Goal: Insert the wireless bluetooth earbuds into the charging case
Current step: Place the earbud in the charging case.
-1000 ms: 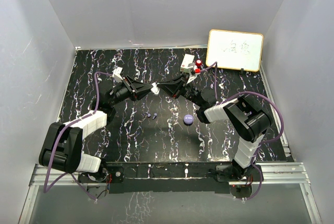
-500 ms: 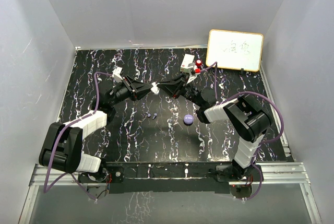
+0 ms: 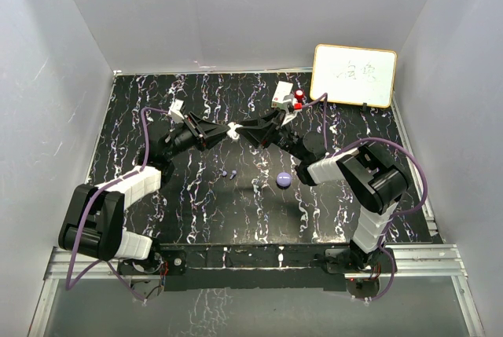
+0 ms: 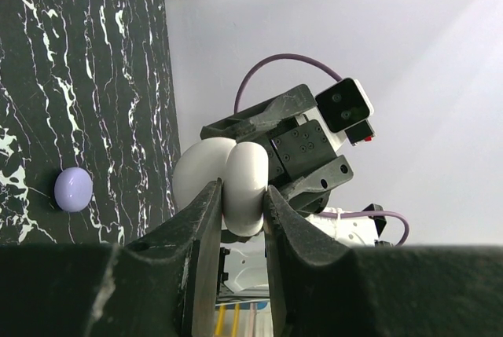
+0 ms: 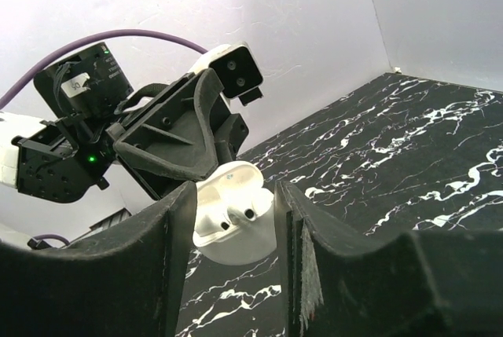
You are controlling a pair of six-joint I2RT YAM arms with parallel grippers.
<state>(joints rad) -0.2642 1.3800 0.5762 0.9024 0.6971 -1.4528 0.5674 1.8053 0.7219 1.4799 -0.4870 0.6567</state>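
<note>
My left gripper [image 3: 227, 131] is shut on an open white charging case [image 3: 234, 128] and holds it above the table's middle. In the left wrist view the case [image 4: 245, 188] sits pinched between the fingers [image 4: 206, 219], lid to the left. My right gripper [image 3: 245, 126] faces it, open, with its fingers on either side of the case [image 5: 233, 219]. Two dark-holed sockets show inside the case; I cannot tell whether white earbuds sit in them. Tiny purple earbuds [image 3: 228, 173] lie on the table below the grippers. A shut purple case [image 3: 284, 180] lies to their right and also shows in the left wrist view [image 4: 73, 189].
A small whiteboard [image 3: 354, 75] leans at the back right, with a red knob [image 3: 299, 97] beside it. The black marbled table [image 3: 196, 211] is walled by grey panels on three sides.
The white case and both grippers have stayed in place, and the right gripper has opened a little around the case.
</note>
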